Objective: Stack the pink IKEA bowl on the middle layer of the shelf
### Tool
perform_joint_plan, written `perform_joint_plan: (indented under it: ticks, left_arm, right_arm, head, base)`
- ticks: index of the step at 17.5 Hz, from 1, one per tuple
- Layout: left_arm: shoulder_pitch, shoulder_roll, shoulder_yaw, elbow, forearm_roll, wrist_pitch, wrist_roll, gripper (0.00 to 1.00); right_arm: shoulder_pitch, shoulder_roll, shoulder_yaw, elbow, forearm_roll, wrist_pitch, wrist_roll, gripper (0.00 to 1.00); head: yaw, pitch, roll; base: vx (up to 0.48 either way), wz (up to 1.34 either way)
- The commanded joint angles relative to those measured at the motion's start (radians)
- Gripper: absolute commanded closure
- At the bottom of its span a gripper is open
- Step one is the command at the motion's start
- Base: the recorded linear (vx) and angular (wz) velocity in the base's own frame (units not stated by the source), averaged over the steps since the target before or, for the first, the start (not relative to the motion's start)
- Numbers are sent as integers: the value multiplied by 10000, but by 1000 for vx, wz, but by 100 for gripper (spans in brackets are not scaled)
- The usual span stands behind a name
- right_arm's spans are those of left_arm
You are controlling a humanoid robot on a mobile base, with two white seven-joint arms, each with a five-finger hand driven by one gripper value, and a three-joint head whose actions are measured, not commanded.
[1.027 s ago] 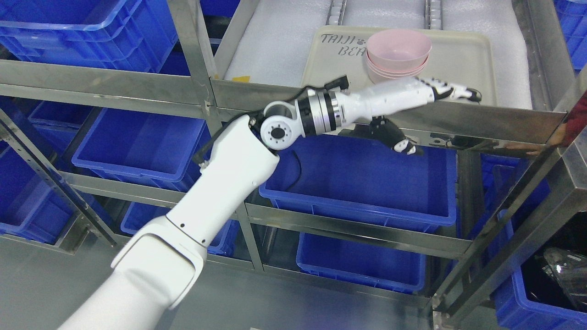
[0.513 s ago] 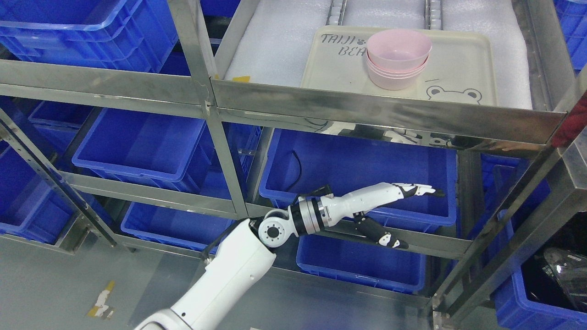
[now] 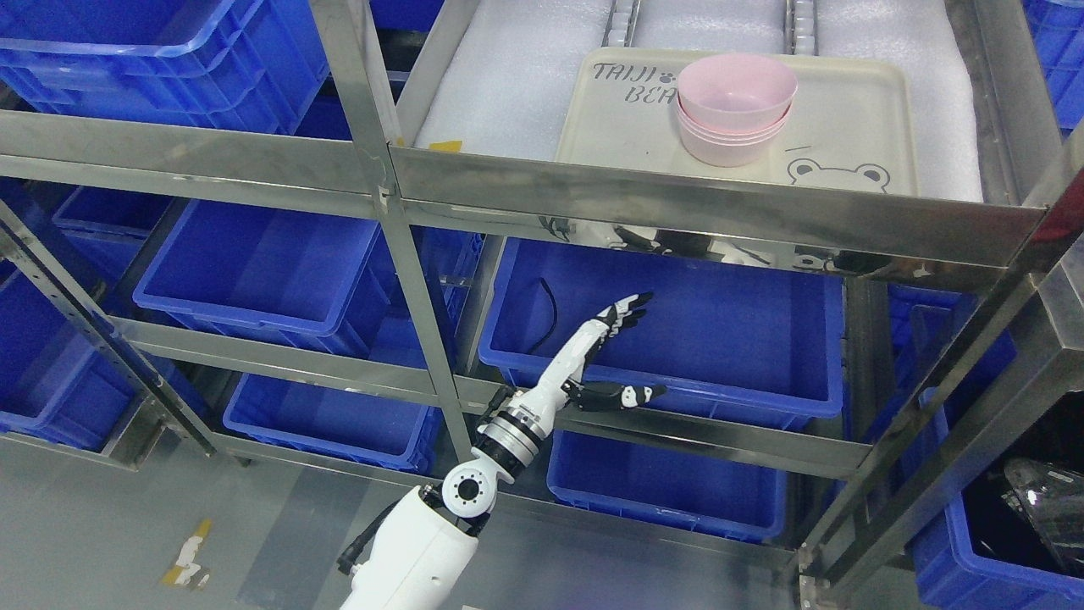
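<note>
A stack of pink bowls (image 3: pixel 735 106) stands on a cream tray (image 3: pixel 855 119) printed with a bear, on the shelf layer lined with white foam. My left hand (image 3: pixel 639 347) is open and empty, fingers spread, well below the tray. It hangs in front of a blue bin (image 3: pixel 720 339) on the layer underneath. Its arm comes up from the bottom edge left of the middle. The right arm is out of view.
A steel shelf rail (image 3: pixel 694 207) runs across in front of the tray. Steel uprights (image 3: pixel 398 237) divide the rack. Blue bins (image 3: pixel 254 271) fill the lower layers and the left side. Another blue bin (image 3: pixel 999 551) with a dark object stands at the lower right.
My left arm has dropped from the tray's front edge to below the shelf rail and drawn back to the left. The hand stays open and empty. The bowl stack has not moved.
</note>
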State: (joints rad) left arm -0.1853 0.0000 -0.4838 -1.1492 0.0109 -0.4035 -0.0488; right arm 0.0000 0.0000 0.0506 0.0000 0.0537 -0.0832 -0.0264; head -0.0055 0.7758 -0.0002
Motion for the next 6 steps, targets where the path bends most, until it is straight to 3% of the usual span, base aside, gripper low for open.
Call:
perform_joint_plan:
  ticks: [1,6]
  left_arm:
    - [534,174,1463,-1374,612,704,534,8]
    - [886,174,1294,-2404,856,1318,503,9]
  right_arm:
    - [230,-175,0,-175,0,4,3,0]
    - [230,-175,0,-175,0,4,3,0]
  head:
    - [0,0,0]
    - [0,0,0]
  base:
    - [0,0]
    - [0,0]
